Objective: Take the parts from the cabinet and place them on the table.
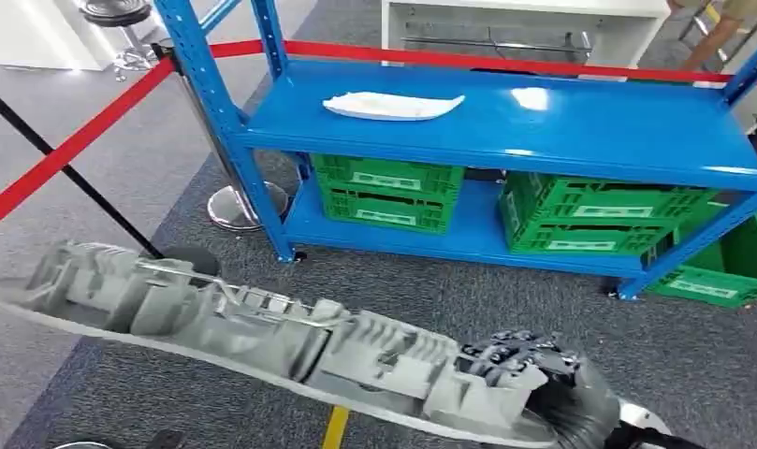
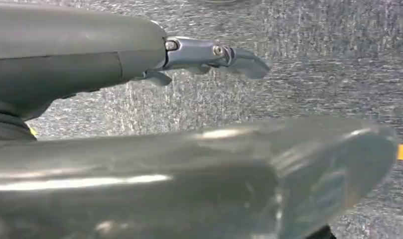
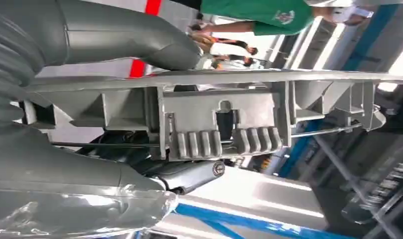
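Note:
A long grey ribbed plastic part (image 1: 262, 327) stretches across the bottom of the head view, well in front of the blue cabinet (image 1: 589, 122). My right hand (image 1: 552, 383) grips its right end; in the right wrist view the thumb and fingers of that hand (image 3: 65, 164) clamp the part (image 3: 219, 119) from both sides. A white flat part (image 1: 393, 105) lies on the cabinet's upper shelf, left of centre. My left hand (image 2: 139, 55) hangs over grey carpet with a finger stretched out and nothing in it.
Green crates (image 1: 384, 192) (image 1: 599, 215) stand on the cabinet's lower shelf, and another (image 1: 720, 267) on the floor at right. A red barrier tape (image 1: 75, 140) runs from a post with a round base (image 1: 239, 206). A person in a green shirt (image 3: 254, 12) stands nearby.

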You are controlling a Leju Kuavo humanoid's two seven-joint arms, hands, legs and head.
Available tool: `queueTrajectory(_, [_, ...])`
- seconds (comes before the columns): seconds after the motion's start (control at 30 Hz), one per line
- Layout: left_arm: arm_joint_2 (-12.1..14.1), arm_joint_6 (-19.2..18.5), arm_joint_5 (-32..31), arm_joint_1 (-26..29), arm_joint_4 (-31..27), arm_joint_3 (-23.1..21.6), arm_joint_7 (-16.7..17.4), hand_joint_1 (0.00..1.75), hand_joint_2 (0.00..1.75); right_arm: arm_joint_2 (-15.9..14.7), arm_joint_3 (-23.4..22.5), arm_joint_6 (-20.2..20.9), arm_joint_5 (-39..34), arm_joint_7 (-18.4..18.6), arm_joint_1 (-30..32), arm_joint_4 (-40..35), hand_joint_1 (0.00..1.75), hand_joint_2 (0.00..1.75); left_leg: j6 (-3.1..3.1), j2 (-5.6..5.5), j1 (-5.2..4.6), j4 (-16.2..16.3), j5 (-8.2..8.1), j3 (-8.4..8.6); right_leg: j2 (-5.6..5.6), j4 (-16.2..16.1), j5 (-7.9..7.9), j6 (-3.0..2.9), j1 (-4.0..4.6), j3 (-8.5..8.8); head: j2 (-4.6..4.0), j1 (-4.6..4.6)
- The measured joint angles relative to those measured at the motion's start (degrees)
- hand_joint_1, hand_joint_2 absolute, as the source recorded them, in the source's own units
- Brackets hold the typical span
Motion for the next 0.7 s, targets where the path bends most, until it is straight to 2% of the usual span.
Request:
queueTrajectory(0.03, [0.09,0.00,-0.02,0.14,0.00,0.02,0.11,0.00,0.00,0.00,-0.11,-0.04,-0.09,0.00,0.00,-0.04,1.75,1.75,-0.44,-0.04,-0.11,-0.07,0.42,-0.11,-0.05,-0.15,0.53,-0.65,-0.06,-0.46,0.00,-0.04])
queueTrajectory(0.07, [0.24,0.00,-0.07,0.26,0.00,0.07,0.11,0.00,0.00,-0.02,-0.19,-0.07,-0.11,0.04,-0.03,-0.02,1.75,1.75,-0.72,-0.02,0.08,0.34,-0.88,-0.45,-0.34,-0.35,1.32,-1.22,-0.45,-0.99,0.00,0.00])
queueTrajectory(0.1, [0.15,-0.02,-0.07,0.36,0.00,0.09,0.15,0.00,0.00,-0.02,-0.26,-0.07,-0.15,0.02,0.00,-0.04,1.75,1.75,-1.03,-0.01,0.06,1.94,-4.18,-1.15,-0.33,-0.34,1.96,-1.72,-0.44,-1.73,0.00,-0.17])
queueTrajectory(0.17, [0.07,-0.04,-0.15,0.38,0.00,0.11,0.26,0.00,0.00,-0.02,-0.33,-0.04,-0.33,0.00,0.09,-0.07,1.75,1.75,-1.53,-0.01,0.17,10.25,-11.61,-3.49,-0.27,-0.24,3.61,-1.99,-0.42,-3.43,0.00,-0.28])
queueTrajectory(0.2, [0.07,-0.04,-0.15,0.29,0.00,0.13,0.26,0.00,0.00,-0.04,-0.39,-0.04,-0.37,0.02,0.18,-0.04,1.75,1.75,-1.69,-0.01,0.15,14.48,-13.52,-4.45,-0.27,-0.15,4.36,-1.94,-0.41,-4.47,0.00,-0.28])
queueTrajectory(0.23, [0.09,-0.02,-0.17,0.25,0.00,0.15,0.26,0.00,0.00,-0.07,-0.46,-0.04,-0.44,0.04,0.31,-0.04,1.75,1.75,-1.78,-0.01,0.15,17.69,-13.37,-4.72,-0.29,0.00,5.14,-1.82,-0.41,-5.63,0.00,-0.28])
queueTrajectory(0.27, [0.11,-0.02,-0.24,0.22,0.00,0.15,0.53,0.00,0.00,-0.09,-0.48,-0.04,-0.59,0.11,0.38,-0.04,1.75,1.75,-1.80,-0.01,0.17,18.26,-11.49,-4.02,-0.32,0.15,5.77,-1.75,-0.41,-6.63,0.00,-0.28])
queueTrajectory(0.3, [0.15,0.02,-0.39,0.23,0.00,0.15,1.07,0.00,0.00,-0.09,-0.50,-0.02,-0.68,0.11,0.37,-0.04,1.75,1.75,-1.77,0.00,0.19,17.16,-8.94,-2.47,-0.34,0.34,6.38,-1.69,-0.42,-7.62,0.00,-0.31])
queueTrajectory(0.33, [0.20,0.24,-0.59,0.22,0.00,0.22,1.93,0.00,0.00,-0.09,-0.57,-0.20,-0.55,-0.13,0.41,-0.04,1.75,1.75,-1.72,0.00,0.22,13.91,-6.67,0.30,-0.33,0.55,7.04,-1.58,-0.43,-8.64,0.00,-0.31])
queueTrajectory(0.37, [0.33,0.54,-0.66,0.17,0.00,0.35,2.99,0.00,0.00,-0.09,-0.76,-0.81,0.11,-0.70,0.54,-0.15,1.75,1.75,-1.63,0.00,0.24,9.26,-6.24,3.86,-0.30,0.79,7.66,-1.37,-0.43,-9.41,0.00,-0.31])
queueTrajectory(0.4, [0.44,0.78,-0.70,0.09,0.00,0.48,3.54,0.00,0.00,-0.09,-1.07,-1.45,1.23,-1.29,0.70,-0.60,1.75,1.75,-1.54,-0.01,0.16,4.09,-7.93,8.08,-0.29,0.98,8.08,-1.03,-0.21,-9.94,0.00,-0.35])
queueTrajectory(0.43, [0.63,0.94,-0.81,0.02,-0.04,0.72,3.89,0.00,0.00,-0.09,-1.36,-2.50,2.69,-1.82,0.73,-1.20,1.75,1.75,-0.86,-0.09,0.09,-1.30,-9.71,11.01,-0.33,1.35,8.53,-0.77,-0.07,-10.35,0.00,-0.33])
queueTrajectory(0.47, [0.63,0.94,-0.90,-0.08,-0.02,0.98,4.24,0.00,0.00,-0.11,-1.55,-3.22,3.57,-1.88,0.67,-1.79,1.75,1.75,-0.29,-0.19,-0.03,-1.61,-9.96,10.35,-0.36,1.20,9.35,-0.49,-0.10,-10.66,0.00,-0.24])
queueTrajectory(0.53, [0.63,0.94,-1.25,0.30,-0.02,1.49,4.28,0.00,0.00,-0.44,-1.57,-3.50,4.09,-1.44,0.70,-2.45,1.75,1.75,0.50,-0.18,-0.37,-1.45,-8.95,9.48,-0.33,0.49,10.80,0.16,-0.40,-10.95,0.00,-0.33])
queueTrajectory(0.57, [0.28,0.70,-1.38,0.47,0.00,1.57,4.28,0.00,0.00,-0.63,-1.57,-3.50,4.55,-1.46,0.74,-2.60,1.75,1.75,1.03,0.11,0.05,-1.65,-8.14,9.03,0.02,0.64,10.81,0.41,-0.54,-11.67,0.00,-0.39])
queueTrajectory(0.6, [0.42,0.35,-1.85,0.50,0.00,1.70,4.02,0.00,0.00,-0.74,-1.53,-3.61,5.21,-1.53,0.66,-2.73,1.75,1.75,1.40,0.30,0.01,-1.59,-7.46,8.23,0.04,2.00,7.67,0.87,-0.49,-12.32,0.00,-0.24])
queueTrajectory(0.67, [0.33,-0.48,-2.58,0.36,0.00,1.73,3.10,0.00,0.00,-1.05,-1.35,-3.91,6.43,-1.53,0.24,-2.80,1.75,1.75,1.80,0.34,-0.02,-1.56,-6.17,6.77,0.00,10.01,0.23,1.39,-0.69,-14.02,0.00,0.00])
queueTrajectory(0.7, [0.26,-0.83,-3.02,0.19,0.00,1.73,2.73,0.00,0.00,-1.22,-1.33,-3.96,6.60,-1.53,-0.09,-2.78,1.75,1.75,1.80,0.34,-0.05,-1.53,-5.47,5.99,0.01,14.67,-2.28,1.50,-0.69,-14.76,0.00,0.00])
